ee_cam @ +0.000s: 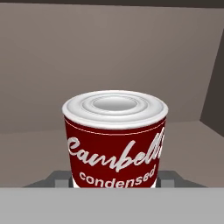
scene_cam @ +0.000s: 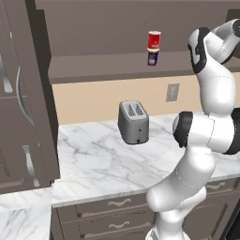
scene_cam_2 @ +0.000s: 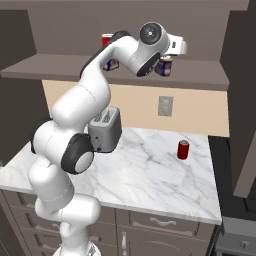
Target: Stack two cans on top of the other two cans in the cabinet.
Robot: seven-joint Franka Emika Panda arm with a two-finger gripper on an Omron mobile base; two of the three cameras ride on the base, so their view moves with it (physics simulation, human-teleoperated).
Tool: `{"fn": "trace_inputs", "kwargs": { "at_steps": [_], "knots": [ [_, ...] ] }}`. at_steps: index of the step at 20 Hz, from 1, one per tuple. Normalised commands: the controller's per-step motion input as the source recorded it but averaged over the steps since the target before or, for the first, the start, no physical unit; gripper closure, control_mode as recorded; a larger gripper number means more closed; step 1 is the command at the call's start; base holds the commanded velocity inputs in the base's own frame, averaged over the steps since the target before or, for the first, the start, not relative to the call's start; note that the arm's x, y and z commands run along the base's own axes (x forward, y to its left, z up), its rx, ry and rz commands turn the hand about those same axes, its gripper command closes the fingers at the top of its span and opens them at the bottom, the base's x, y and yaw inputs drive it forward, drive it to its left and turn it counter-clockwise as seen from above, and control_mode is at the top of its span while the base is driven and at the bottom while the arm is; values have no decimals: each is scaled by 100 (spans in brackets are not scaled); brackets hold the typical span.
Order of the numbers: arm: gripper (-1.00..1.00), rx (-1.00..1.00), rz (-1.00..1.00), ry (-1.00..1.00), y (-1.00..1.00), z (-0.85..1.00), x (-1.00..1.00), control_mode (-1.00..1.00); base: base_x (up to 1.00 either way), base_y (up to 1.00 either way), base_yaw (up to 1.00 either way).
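Observation:
On the cabinet (scene_cam: pixel 93 65) shelf, a red-and-white can (scene_cam: pixel 154 40) stands on top of a dark blue tin (scene_cam: pixel 153 58). The right base view shows the same stack, can (scene_cam_2: pixel 107 39) on tin (scene_cam_2: pixel 111 64), partly behind my arm. Further right on the shelf (scene_cam_2: pixel 50 67) a second blue tin (scene_cam_2: pixel 163 69) stands just below my gripper (scene_cam_2: pixel 168 56). The hand view has my gripper (ee_cam: pixel 114 177) shut on a red soup can (ee_cam: pixel 115 135) with a white lid, a grey finger (ee_cam: pixel 57 178) on each side. Whether this can touches the tin is hidden.
A small all-red can (scene_cam_2: pixel 183 149) stands on the marble counter (scene_cam_2: pixel 150 175) at the right. A silver toaster (scene_cam: pixel 133 122) sits against the wall under the shelf, with a wall socket (scene_cam_2: pixel 165 106) beside it. A tall door with curved handles (scene_cam: pixel 18 89) stands at the left.

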Motion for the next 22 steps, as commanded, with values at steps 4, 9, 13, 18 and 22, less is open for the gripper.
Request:
{"fn": "trace_inputs", "kwargs": {
  "at_steps": [4, 9, 13, 18, 22],
  "knots": [
    [100, 0, 0, 0, -1, -12, 0, -100, 0, 0, 0],
    [100, 0, 0, 0, 0, -17, 0, -100, 0, 0, 0],
    [100, 0, 0, 0, 0, -20, 1, -100, 0, 0, 0],
    [100, 0, 0, 0, 0, -13, 8, -100, 0, 0, 0],
    [-100, 0, 0, -1, 0, -10, 1, -100, 0, 0, 0]
  ]
}}
